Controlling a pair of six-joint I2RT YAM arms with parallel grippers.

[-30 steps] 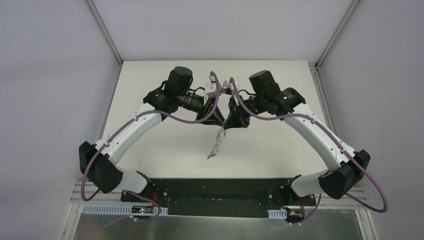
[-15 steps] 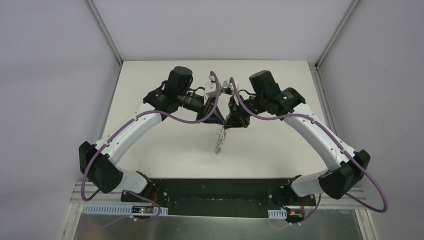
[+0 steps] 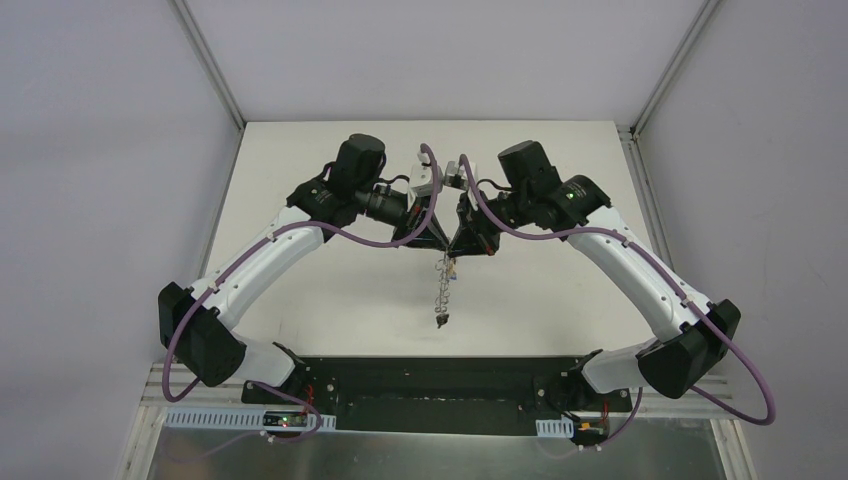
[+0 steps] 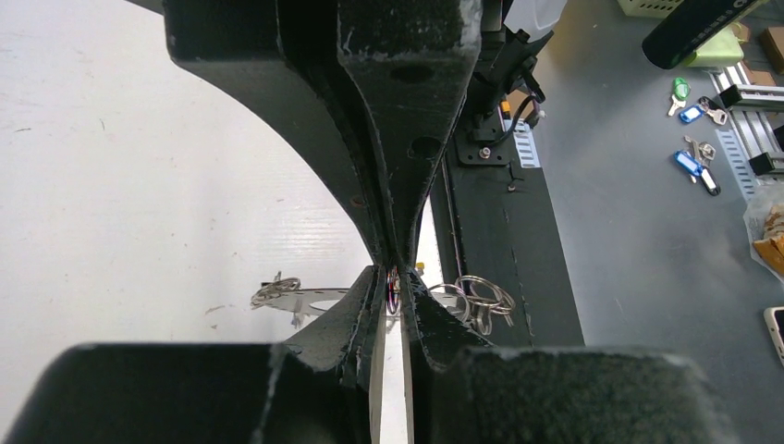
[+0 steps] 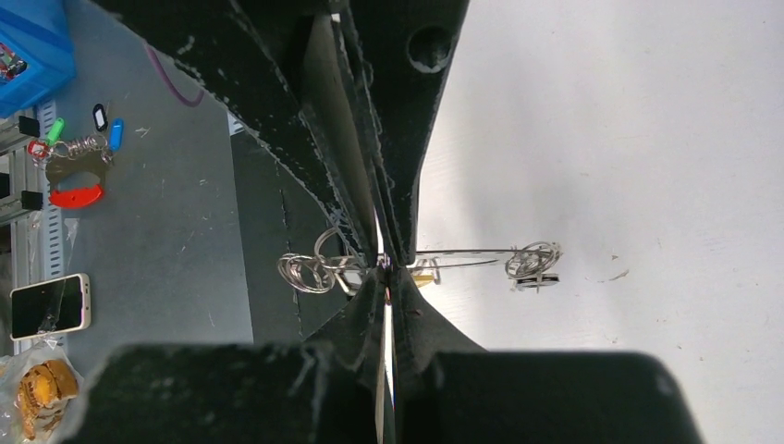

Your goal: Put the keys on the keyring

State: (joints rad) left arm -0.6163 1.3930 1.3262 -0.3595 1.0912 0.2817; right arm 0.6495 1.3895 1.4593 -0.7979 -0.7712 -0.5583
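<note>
Both grippers meet tip to tip above the middle of the white table (image 3: 330, 300). The grey keyring (image 3: 443, 290) hangs straight down from them, edge-on. In the left wrist view its flat plate (image 4: 305, 298) runs across behind my left gripper (image 4: 393, 289), with wire loops (image 4: 483, 296) at the right end. The left jaws are pressed on a small purplish piece, apparently a key. My right gripper (image 5: 384, 270) is shut on the keyring (image 5: 471, 250) near its rim. A yellow key head (image 5: 423, 276) shows just beside those tips. The other keys are hidden.
The black base plate (image 3: 430, 385) of the arms lies along the near table edge. Beyond the table, on the grey floor, lie loose coloured key tags (image 4: 689, 162), another ring of tags (image 5: 74, 157) and a phone (image 5: 48, 305).
The left jaws have closed in. The hanging keyring, which slanted down to the left, has swung to hang straight down. Neither arm has shifted.
</note>
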